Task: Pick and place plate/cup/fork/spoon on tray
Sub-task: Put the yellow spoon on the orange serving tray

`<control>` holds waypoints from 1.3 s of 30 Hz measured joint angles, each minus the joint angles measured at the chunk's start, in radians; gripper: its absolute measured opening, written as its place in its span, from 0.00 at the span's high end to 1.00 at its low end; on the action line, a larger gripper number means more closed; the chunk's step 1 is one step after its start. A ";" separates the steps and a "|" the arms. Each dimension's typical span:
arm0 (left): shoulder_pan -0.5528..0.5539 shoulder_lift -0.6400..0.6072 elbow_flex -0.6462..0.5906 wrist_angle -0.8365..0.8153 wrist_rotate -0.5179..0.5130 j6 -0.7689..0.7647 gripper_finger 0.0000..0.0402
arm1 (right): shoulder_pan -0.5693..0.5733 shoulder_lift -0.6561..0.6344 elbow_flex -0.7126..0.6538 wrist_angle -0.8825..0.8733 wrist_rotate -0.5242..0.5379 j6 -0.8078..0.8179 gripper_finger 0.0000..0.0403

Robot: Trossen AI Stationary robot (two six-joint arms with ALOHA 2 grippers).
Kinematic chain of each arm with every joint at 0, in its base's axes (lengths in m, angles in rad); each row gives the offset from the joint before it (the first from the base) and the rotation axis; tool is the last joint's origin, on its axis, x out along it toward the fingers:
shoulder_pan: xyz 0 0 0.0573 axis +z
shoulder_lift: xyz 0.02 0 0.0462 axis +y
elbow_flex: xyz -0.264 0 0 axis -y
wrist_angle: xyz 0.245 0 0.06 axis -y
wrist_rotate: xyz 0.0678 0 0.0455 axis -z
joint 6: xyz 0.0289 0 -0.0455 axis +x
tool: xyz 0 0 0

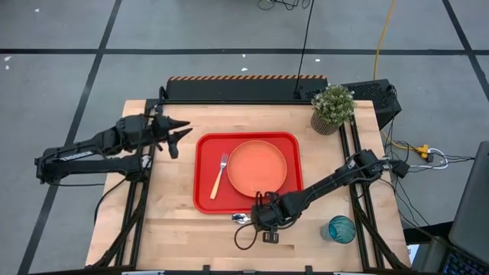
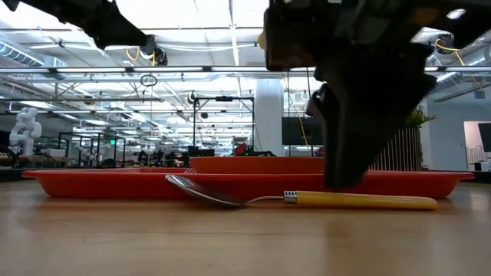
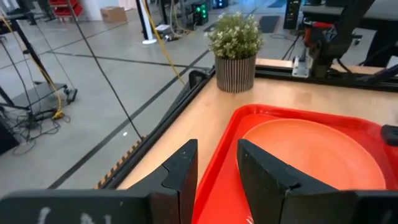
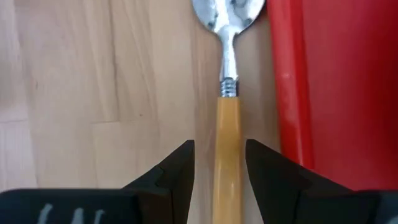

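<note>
The right gripper (image 4: 219,171) hangs low over the spoon (image 2: 307,199), its fingers spread on either side of the orange handle, not pinching it. The spoon lies flat on the table (image 1: 176,229), just beside the red tray (image 1: 205,172). The plate (image 1: 257,168) and fork (image 1: 220,176) rest on the tray. The cup (image 1: 341,228) stands apart on the table. The left gripper (image 3: 216,171) hovers near the tray's edge, fingers spread and empty.

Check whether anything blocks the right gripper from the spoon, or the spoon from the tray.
Nothing visible does. The right gripper is open, its fingers either side of the spoon handle. The spoon lies on the table beside the tray; only the tray's raised rim must be cleared.
</note>
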 joint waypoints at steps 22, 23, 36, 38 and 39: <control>-0.009 -0.001 0.000 0.000 -0.017 -0.003 0.71 | 0.003 0.002 -0.042 0.106 0.028 -0.009 0.93; -0.009 -0.001 0.000 0.000 -0.017 -0.003 0.71 | 0.003 0.001 -0.028 0.112 0.028 -0.014 0.96; -0.009 -0.001 0.000 -0.001 -0.016 -0.003 0.71 | -0.003 0.001 0.127 0.034 0.108 -0.112 0.99; -0.009 -0.001 0.000 -0.002 -0.016 -0.003 0.71 | -0.009 0.001 0.128 0.010 0.107 -0.106 0.99; -0.009 -0.001 0.000 -0.002 -0.016 -0.003 0.71 | -0.011 0.001 0.128 -0.005 0.105 -0.098 0.99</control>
